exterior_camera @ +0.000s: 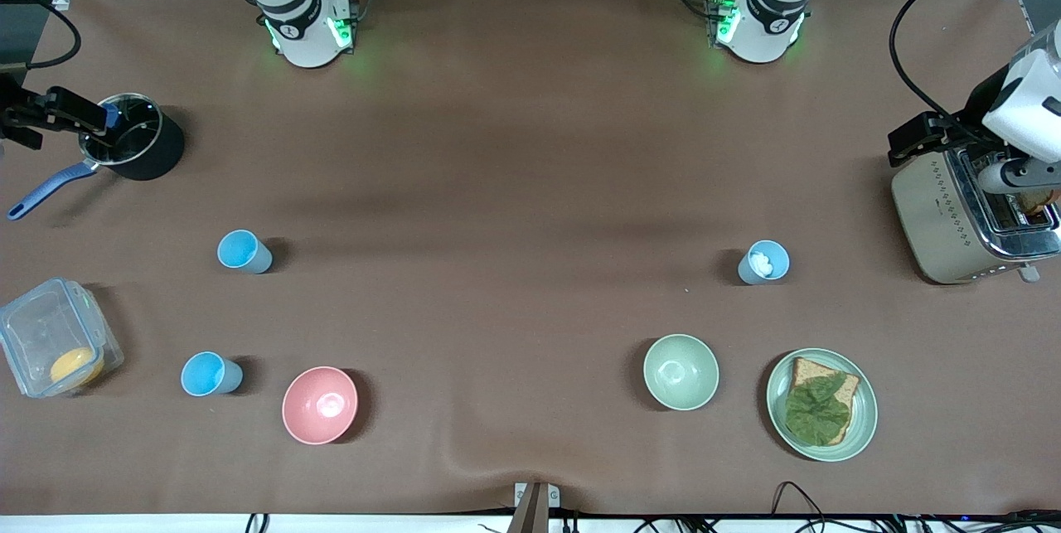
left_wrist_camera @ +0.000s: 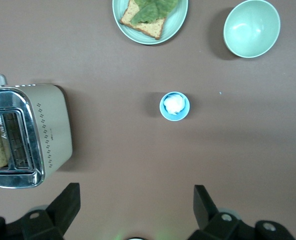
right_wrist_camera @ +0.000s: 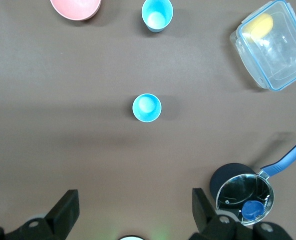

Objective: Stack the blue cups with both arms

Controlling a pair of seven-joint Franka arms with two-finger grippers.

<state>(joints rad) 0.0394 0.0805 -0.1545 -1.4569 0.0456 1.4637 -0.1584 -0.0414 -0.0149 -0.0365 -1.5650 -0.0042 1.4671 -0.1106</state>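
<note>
Three blue cups stand upright on your brown table, well apart from one another. Starting at the right arm's end, you have the right gripper held high over the black pot with its blue handle, its two fingers spread wide with nothing between them. Nearer the front camera sits a clear lidded container with something yellow inside. Beside it is the lowest blue cup, with a pink bowl just beside that. The second blue cup stands farther from the camera, between the pot and the lowest cup; in the right wrist view it shows centred and empty. Toward the left arm's end you see a pale-green bowl, then the third blue cup, which holds something white. Nearer the camera is a green plate carrying a slice of bread topped with a leaf. At the table's end stands a toaster with bread in a slot. Your left gripper hangs over the toaster, fingers likewise wide apart and empty
</note>
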